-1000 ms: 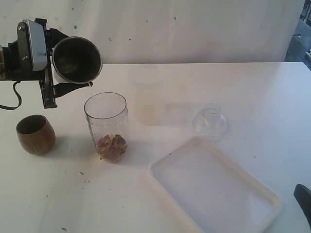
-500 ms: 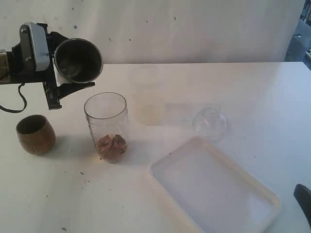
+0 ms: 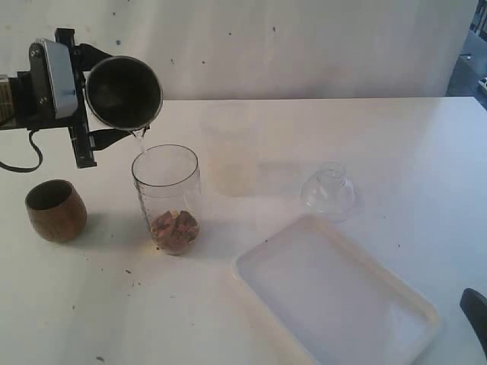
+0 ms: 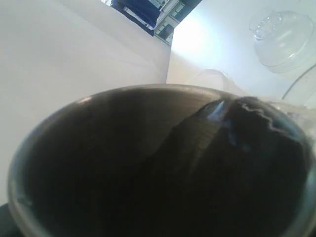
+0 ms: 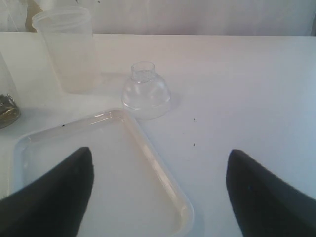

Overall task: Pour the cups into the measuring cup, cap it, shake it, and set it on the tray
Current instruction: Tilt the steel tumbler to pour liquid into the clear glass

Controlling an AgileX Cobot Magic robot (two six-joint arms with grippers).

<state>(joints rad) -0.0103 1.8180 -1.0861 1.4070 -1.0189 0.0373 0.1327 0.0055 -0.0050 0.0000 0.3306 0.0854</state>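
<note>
The left fingers [image 3: 104, 137] are clamped on the steel cup [image 3: 123, 93], tipped at 11 o'clock above the measuring cup [image 3: 167, 199], a thin stream running in. The measuring cup stands on the worktop [image 3: 396, 152], wooden cup [image 3: 55, 211] at its 9 o'clock, lid [image 3: 328, 192] at 3, tray [image 3: 327, 300] at 4. The right fingers [image 5: 54, 197] stand apart, empty, by the tray. The measuring cup looks light, thin-walled, slick and tall enough to topple: best gripped gently round the middle, not the rim.
</note>
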